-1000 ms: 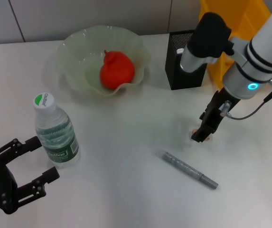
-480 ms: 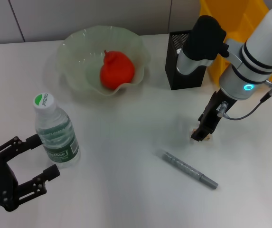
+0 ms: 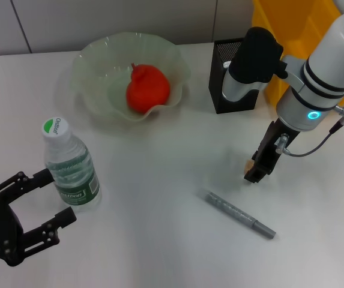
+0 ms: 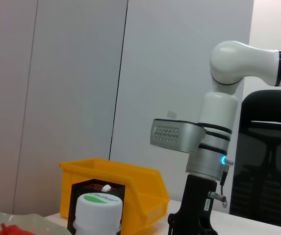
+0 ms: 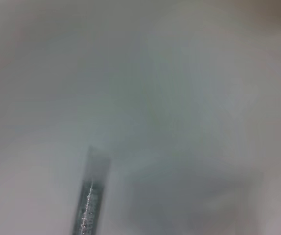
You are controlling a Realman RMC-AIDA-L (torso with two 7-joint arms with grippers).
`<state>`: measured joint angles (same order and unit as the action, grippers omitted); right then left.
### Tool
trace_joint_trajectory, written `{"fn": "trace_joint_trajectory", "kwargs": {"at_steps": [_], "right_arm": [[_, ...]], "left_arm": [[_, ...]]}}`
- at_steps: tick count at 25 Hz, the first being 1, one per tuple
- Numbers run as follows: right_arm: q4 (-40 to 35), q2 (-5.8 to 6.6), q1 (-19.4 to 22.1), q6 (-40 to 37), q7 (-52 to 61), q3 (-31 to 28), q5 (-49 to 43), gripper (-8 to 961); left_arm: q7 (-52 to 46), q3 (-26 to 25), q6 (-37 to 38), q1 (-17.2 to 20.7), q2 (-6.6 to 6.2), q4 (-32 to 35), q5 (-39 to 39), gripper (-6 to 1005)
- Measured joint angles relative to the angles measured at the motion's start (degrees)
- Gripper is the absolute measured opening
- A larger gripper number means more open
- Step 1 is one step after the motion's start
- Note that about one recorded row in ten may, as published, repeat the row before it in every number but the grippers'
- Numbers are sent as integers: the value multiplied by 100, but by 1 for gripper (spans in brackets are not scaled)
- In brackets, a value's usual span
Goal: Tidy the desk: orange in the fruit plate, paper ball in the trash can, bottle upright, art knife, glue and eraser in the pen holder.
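Right gripper [image 3: 257, 172] sits low over the counter [image 3: 159, 240], between the pen holder [image 3: 235, 75] and the grey art knife [image 3: 239, 214]. Over the last second we've lowered slightly; the small pale thing seen at the tips a second ago now barely shows at the gripper, so we judge it's the eraser, pinched, but we cannot tell for sure how the fingers stand. If so, next is a carry to the pen holder, which stands near, behind. Art knife lies flat on the counter, just beside and forward of us, untouched. Orange [image 3: 148, 89] is already in the fruit plate [image 3: 93, 57], bottle [image 3: 71, 165] stands upright. Left gripper [image 3: 27, 219] is parked wide open beside the bottle, holding nothing. Glue and paper ball aren't visible.
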<state>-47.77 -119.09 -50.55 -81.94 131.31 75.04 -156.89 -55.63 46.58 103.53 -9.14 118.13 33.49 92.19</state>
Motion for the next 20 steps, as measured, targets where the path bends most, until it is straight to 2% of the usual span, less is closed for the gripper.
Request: {"fn": "trace_joint_trajectory", "kwargs": {"at_steps": [10,20], "right_arm": [[3,0,17,-16,5,10,0,470],[-258,0,75,-111,49,-60,0,282]], "left_arm": [[0,23,0,13,0,0,0,786],[-9,-1,13,34,0,0,0,786]]}}
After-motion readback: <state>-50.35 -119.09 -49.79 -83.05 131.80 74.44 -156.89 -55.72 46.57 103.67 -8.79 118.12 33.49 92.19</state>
